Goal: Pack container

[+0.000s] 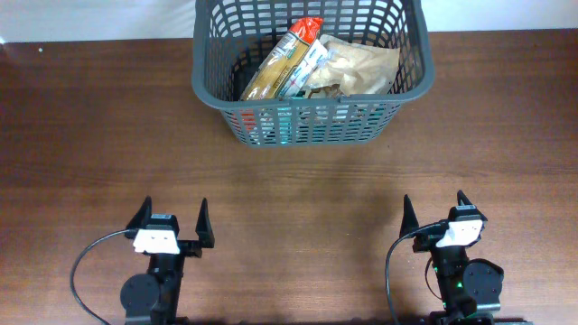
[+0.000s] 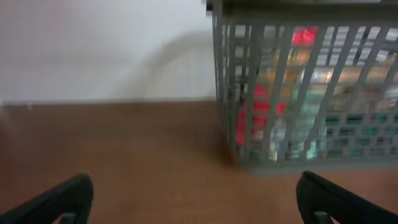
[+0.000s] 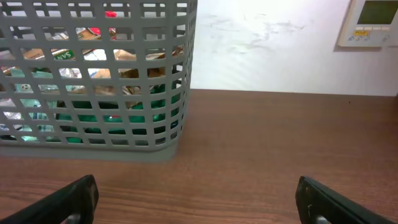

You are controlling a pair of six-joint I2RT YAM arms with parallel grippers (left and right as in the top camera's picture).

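The left gripper (image 1: 173, 217) is seen with its jaws spread fully apart, and nothing is held between them. The right gripper (image 1: 434, 209) is in the same condition: jaws wide, nothing gripped. Both are on the near side of the container (image 1: 307, 125), well apart from it, with bare table (image 1: 298, 190) in between.

The container is located ahead of both grippers and between their lines of approach. It is offset forward and to the right of the left gripper, and forward and to the left of the right gripper. Its long axis is laid across the table, roughly parallel to the line joining the two grippers, so a long lattice wall is presented to both. Neither arm is markedly nearer; the right one may be judged marginally closer.

Inside the container, a long yellow packet (image 1: 284, 59) is laid diagonally, its red end toward the far wall. A beige packet (image 1: 357, 63) is lodged beside it, toward the right wall. Further green and red packaging is visible through the slots.

No loose item is seen outside the container, so packing is judged largely complete. No obstacle is found on the approach. A wall panel (image 3: 370, 22) is mounted behind the container, to its right.
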